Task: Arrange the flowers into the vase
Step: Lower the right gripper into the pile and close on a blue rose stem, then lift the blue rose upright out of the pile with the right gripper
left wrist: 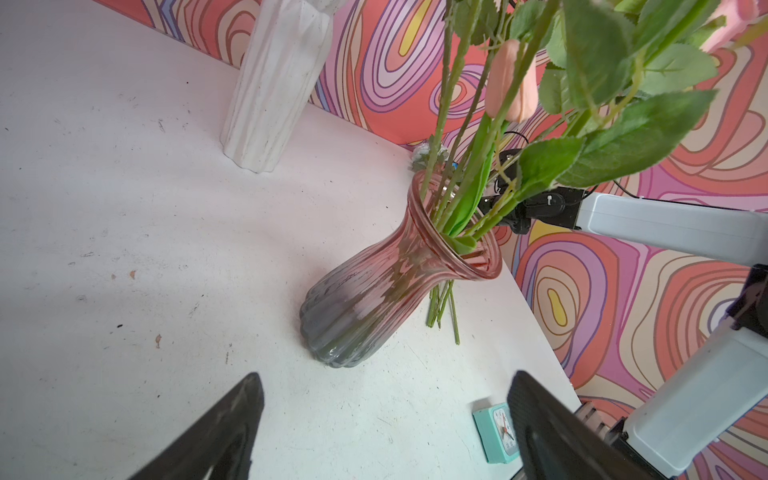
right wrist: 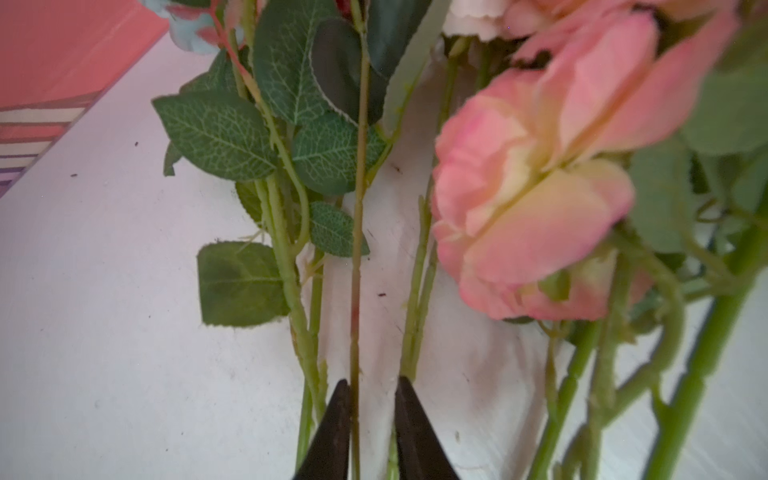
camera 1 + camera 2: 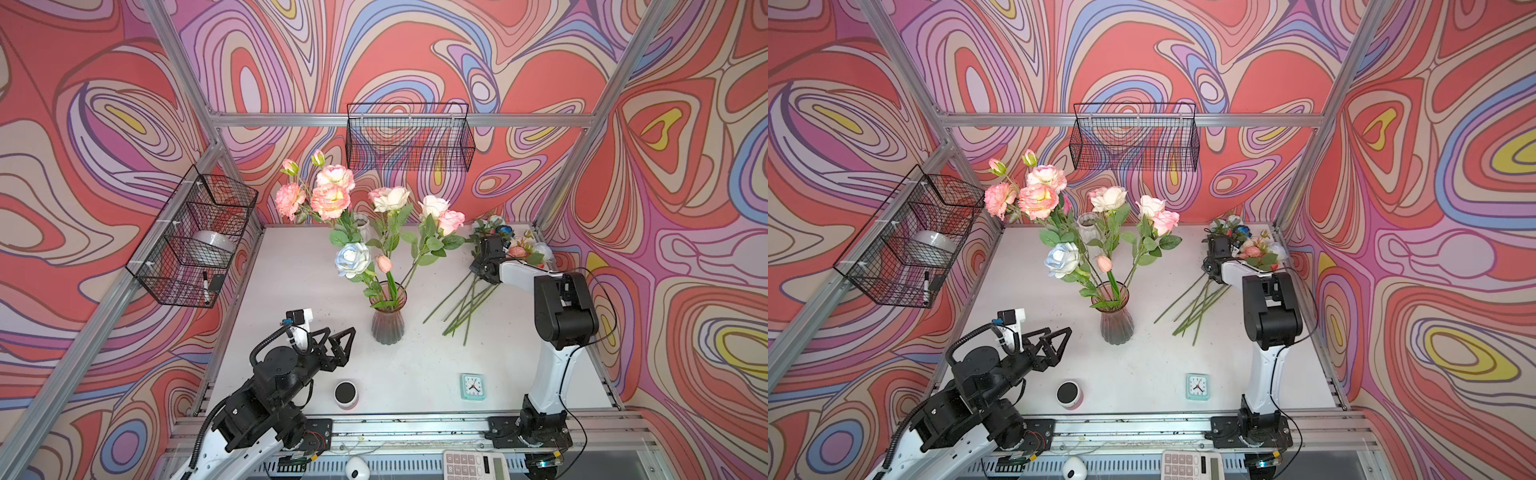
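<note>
Flowers not yet arranged lie in a loose bunch at the rear right of the table, and the right gripper is down among their stems. Its jaws stand narrow, a slim gap between the tips, with one thin stem running through that gap against one finger. Nothing looks pinched yet, though the pads deeper in are out of sight, so I cannot be sure. Other stems lie just beside it: a leafy stem on one side and a pair of stems close on the other, with a pink rose head looming over them. Further out, the stems fan toward the front of the table. At mid-table the pink ribbed vase stands upright, already holding several blooms.

The step in hand reads as picking one stem. To do it well, the jaws should shut on that single stem only, on its bare length and clear of leaves. A straight lift would then let tangled neighbours drop away before the swing to the vase mouth.

The right arm rises upright from the front rail, bends at the elbow and reaches its forearm rearward, wrist tipped down onto the bunch. The left gripper hangs near the vase, jaws wide and empty, its arm folded low at the front left.
</note>
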`<action>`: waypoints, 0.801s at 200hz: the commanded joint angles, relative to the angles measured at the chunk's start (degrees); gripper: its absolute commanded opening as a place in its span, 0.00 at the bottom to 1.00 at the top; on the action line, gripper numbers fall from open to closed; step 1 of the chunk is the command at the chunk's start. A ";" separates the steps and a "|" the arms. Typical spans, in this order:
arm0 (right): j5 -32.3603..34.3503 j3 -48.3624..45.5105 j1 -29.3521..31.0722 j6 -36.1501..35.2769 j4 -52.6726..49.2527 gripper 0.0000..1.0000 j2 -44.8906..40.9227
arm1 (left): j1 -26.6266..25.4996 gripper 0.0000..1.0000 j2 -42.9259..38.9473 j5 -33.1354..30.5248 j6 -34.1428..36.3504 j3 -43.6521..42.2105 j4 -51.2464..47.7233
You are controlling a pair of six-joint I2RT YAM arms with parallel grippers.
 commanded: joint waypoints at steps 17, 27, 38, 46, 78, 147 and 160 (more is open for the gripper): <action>0.56 1.54 -0.23 -0.51 -0.50 0.14 2.66 | 0.30 0.94 0.81 -0.27 0.80 0.71 1.56; 0.37 1.58 -0.22 -0.60 -0.45 0.14 2.93 | 0.31 0.94 0.89 -0.28 0.80 0.68 1.52; 0.38 1.58 -0.22 -0.65 -0.36 0.13 3.06 | 0.29 0.94 0.98 -0.19 0.79 0.65 1.52; 0.43 1.43 -0.22 -0.86 -0.15 0.08 2.77 | 0.33 0.94 0.98 -0.20 0.76 0.64 1.57; 0.78 -0.48 -0.22 -2.03 1.50 0.00 -1.36 | 0.36 0.94 1.07 -0.14 1.02 0.80 1.51; 1.92 -7.23 0.00 -3.03 1.35 0.00 -14.13 | 0.32 0.94 1.59 0.16 1.16 1.39 2.22; 2.13 -8.95 0.31 -3.49 2.08 0.00 -17.74 | 0.30 0.94 1.76 0.28 1.24 1.60 2.31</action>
